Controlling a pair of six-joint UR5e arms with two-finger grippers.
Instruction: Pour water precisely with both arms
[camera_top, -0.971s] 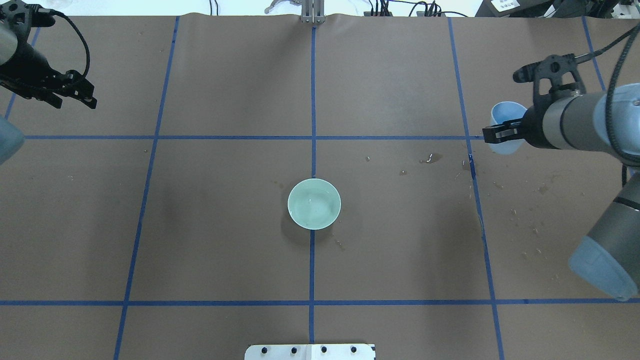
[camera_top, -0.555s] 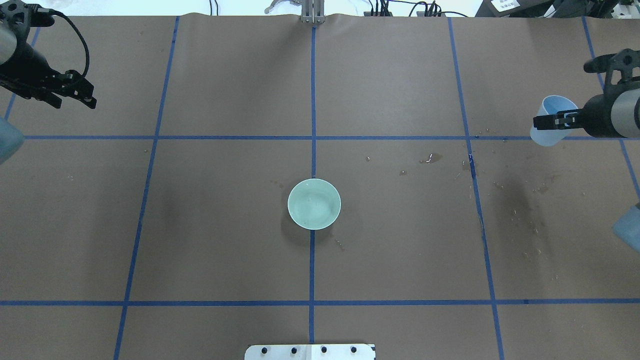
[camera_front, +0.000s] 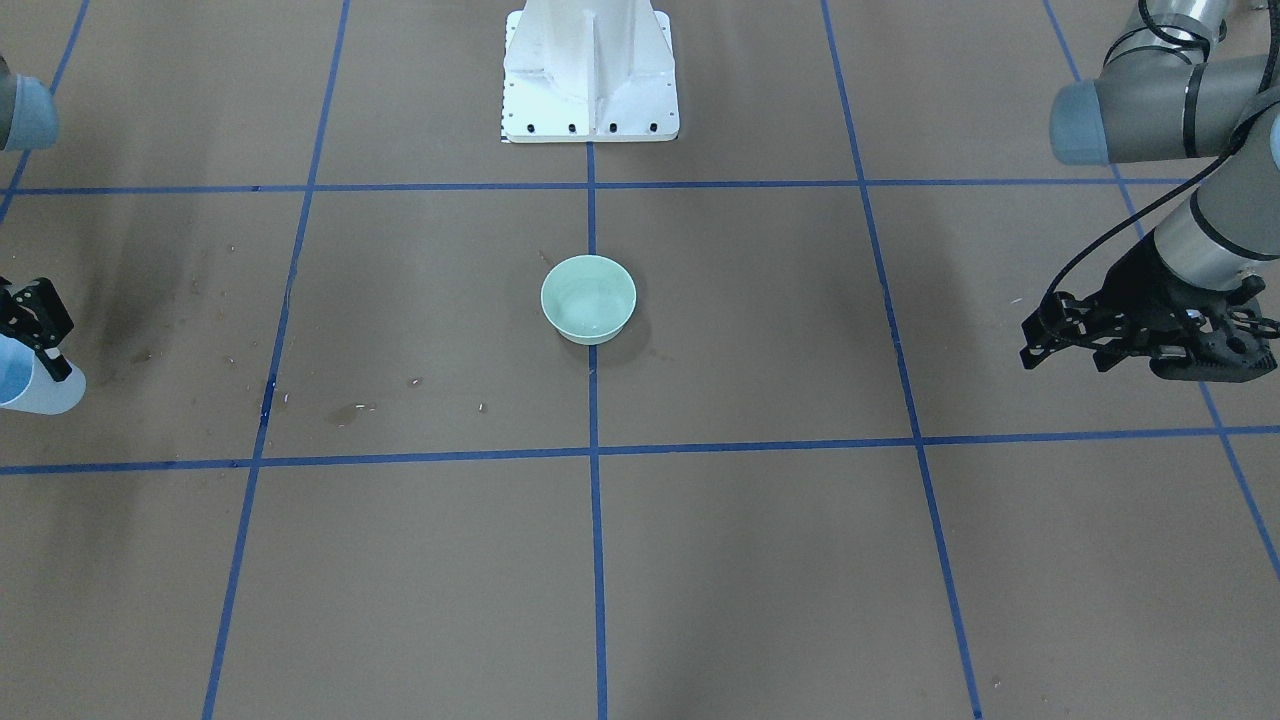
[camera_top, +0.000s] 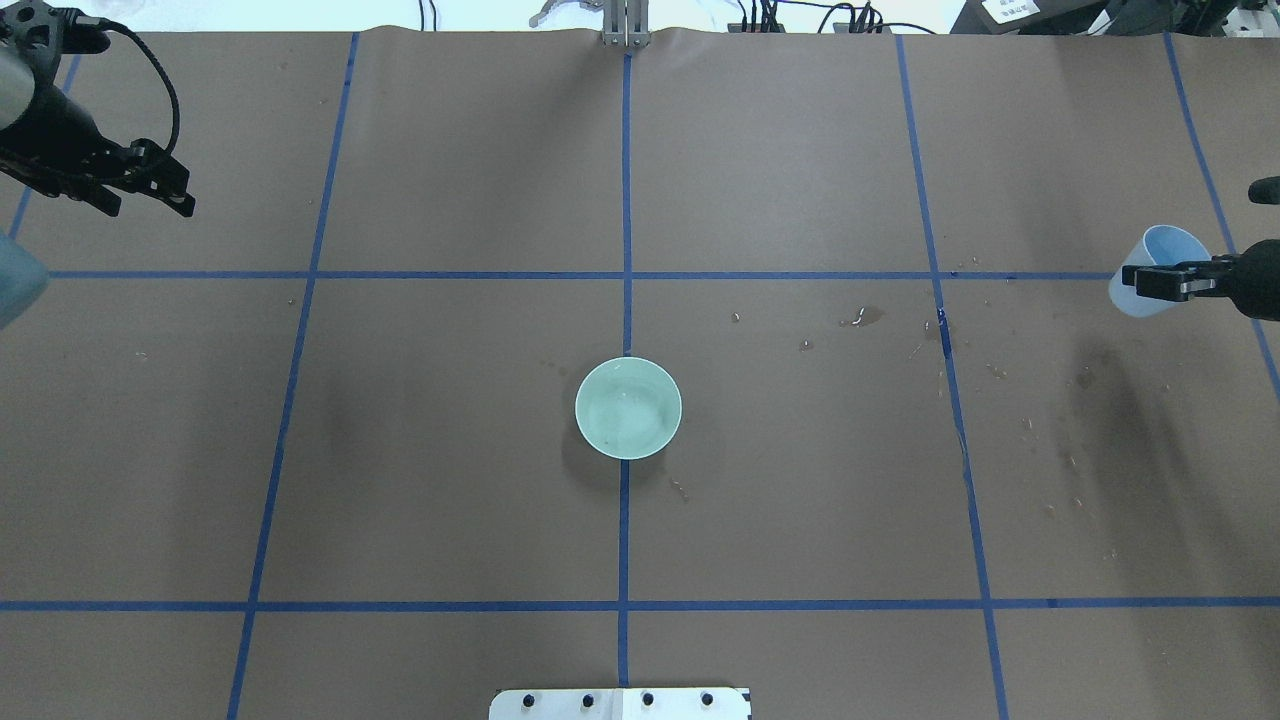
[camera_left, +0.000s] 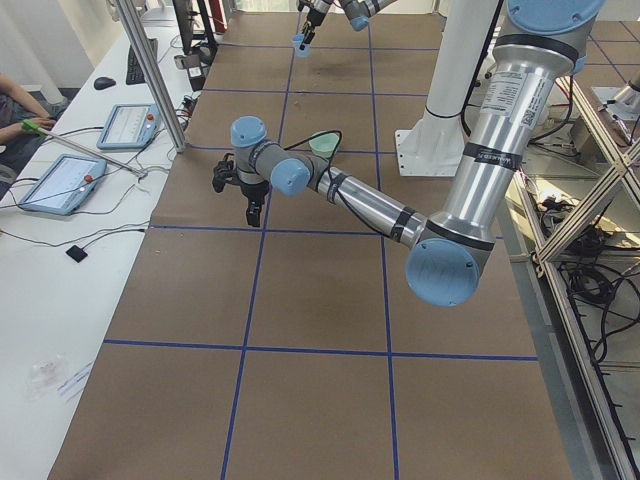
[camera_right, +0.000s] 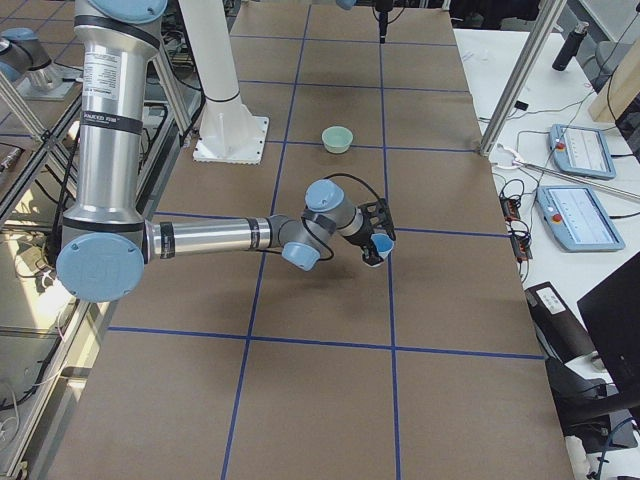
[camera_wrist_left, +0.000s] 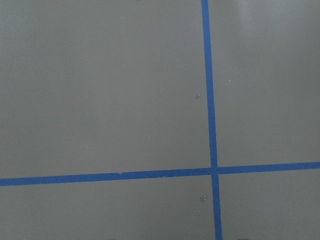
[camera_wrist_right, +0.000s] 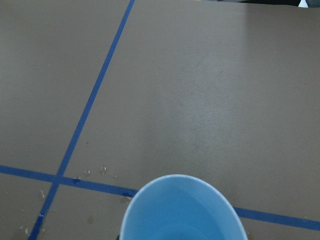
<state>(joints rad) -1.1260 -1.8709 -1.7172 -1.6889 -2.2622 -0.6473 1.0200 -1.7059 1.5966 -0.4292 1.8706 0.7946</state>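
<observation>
Brown paper covered the table (camera_top: 450, 480), marked into large squares by blue tape lines (camera_top: 625, 200). A pale green bowl (camera_top: 628, 408) sat at the centre, and the water (camera_top: 622, 402) showed there only as faint white glints. Small wet spots (camera_top: 865, 317) dotted the paper to the bowl's right.

At the overhead view's right edge, the right gripper (camera_top: 1165, 281) had its jaws closed on a light blue cup (camera_top: 1150, 258). Only its fingers showed there; the right-end view showed the whole right arm (camera_right: 210, 237). The right wrist camera looked down into the cup's open mouth, but I could not tell whether it held water.

The left gripper (camera_top: 150, 190) hung well apart at far left, jaws apart, gripping nothing. Its wrist camera showed only paper and crossing tape.
</observation>
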